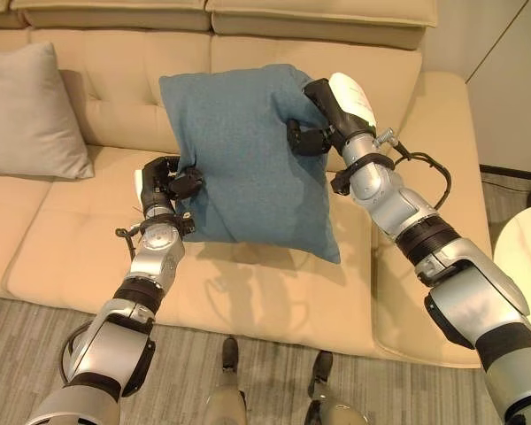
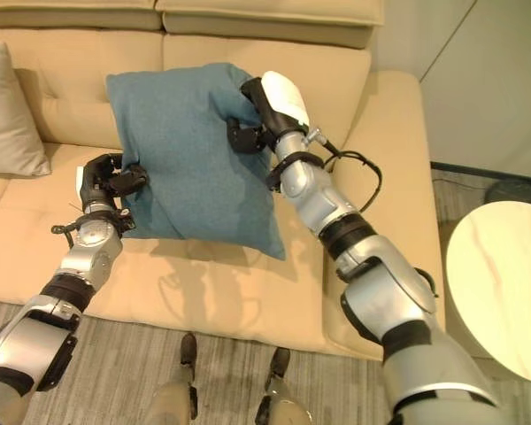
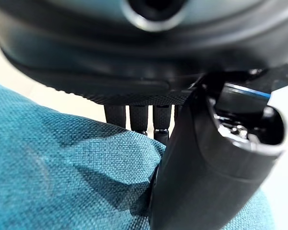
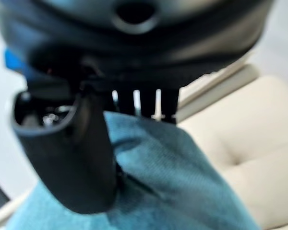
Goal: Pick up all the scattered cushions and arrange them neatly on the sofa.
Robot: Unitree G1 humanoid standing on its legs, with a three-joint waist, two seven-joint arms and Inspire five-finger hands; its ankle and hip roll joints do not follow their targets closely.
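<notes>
This is a living room in a home. A wide beige sofa (image 1: pixel 248 292) with tufted seats and padded backrests takes up most of the space, standing against a plain pale wall (image 2: pixel 487 80). A grey cushion (image 1: pixel 26 115) leans on its backrest and a blue cushion (image 1: pixel 248 159) is over the seat. The floor (image 1: pixel 274 381) before the sofa is grey wood-look planks. A round side table (image 2: pixel 500 283) with a pale marbled top stands beside the sofa's end.
</notes>
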